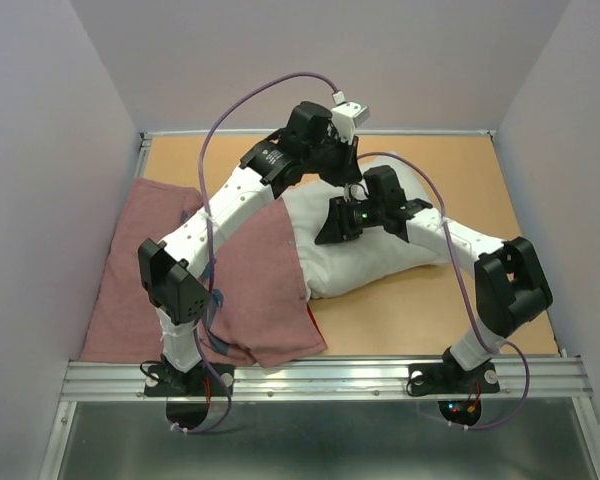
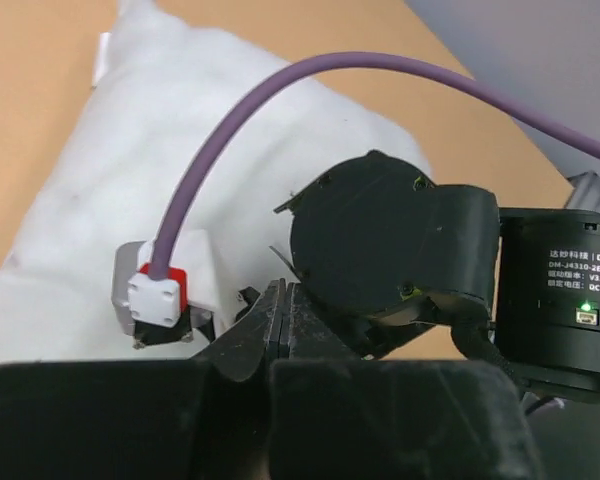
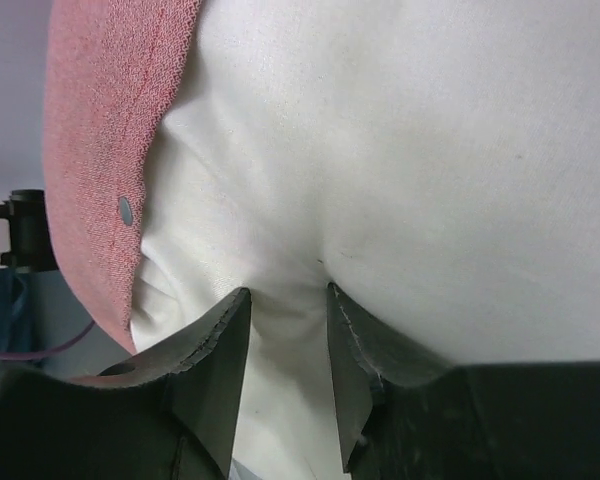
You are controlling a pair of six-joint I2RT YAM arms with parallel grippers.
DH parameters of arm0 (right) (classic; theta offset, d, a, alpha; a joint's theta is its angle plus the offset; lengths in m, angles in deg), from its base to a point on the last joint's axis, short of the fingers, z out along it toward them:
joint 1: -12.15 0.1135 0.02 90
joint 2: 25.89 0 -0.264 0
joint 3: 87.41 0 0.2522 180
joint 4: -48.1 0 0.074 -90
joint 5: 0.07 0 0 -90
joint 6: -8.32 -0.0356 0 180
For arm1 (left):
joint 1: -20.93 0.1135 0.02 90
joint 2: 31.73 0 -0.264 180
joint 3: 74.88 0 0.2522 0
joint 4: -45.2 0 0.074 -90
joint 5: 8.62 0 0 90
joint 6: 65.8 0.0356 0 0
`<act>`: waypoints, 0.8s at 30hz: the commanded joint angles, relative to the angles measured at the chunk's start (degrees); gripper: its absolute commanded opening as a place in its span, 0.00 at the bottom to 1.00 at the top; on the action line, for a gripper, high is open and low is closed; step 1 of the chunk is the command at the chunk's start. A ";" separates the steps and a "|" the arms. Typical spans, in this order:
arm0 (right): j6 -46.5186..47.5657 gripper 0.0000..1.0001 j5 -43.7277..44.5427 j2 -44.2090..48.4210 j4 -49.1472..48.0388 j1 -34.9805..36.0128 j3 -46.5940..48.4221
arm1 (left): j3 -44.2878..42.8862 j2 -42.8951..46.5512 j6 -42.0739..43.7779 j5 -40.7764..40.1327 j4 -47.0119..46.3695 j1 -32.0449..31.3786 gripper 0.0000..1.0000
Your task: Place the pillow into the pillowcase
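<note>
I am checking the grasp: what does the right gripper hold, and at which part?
The right gripper pinches the pillow by a fold of its white fabric, beside the pillowcase edge.

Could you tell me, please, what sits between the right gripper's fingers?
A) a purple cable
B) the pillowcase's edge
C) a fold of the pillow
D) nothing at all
C: in the right wrist view, white cloth of the pillow is bunched up inside the right gripper, while the red pillowcase lies off to one side, clear of the fingers.
</note>
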 commanded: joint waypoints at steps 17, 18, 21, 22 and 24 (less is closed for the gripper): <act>11.69 0.76 13.37 12.50 4.88 -8.33 9.33 | 31.75 22.38 -0.06 -24.37 9.20 8.02 0.65; 13.28 0.76 15.14 11.72 5.40 -8.42 10.04 | 33.67 22.47 0.29 -24.98 10.33 9.42 0.65; 19.24 0.75 19.71 8.55 5.93 -8.60 8.65 | 37.37 22.21 1.26 -23.84 10.69 11.37 0.64; 20.32 0.75 20.42 7.67 6.28 -8.60 7.51 | 39.73 21.68 2.13 -23.67 10.43 11.63 0.63; 22.26 0.73 19.73 5.30 7.42 -8.86 3.81 | 40.89 18.96 3.98 -19.99 9.29 11.63 0.63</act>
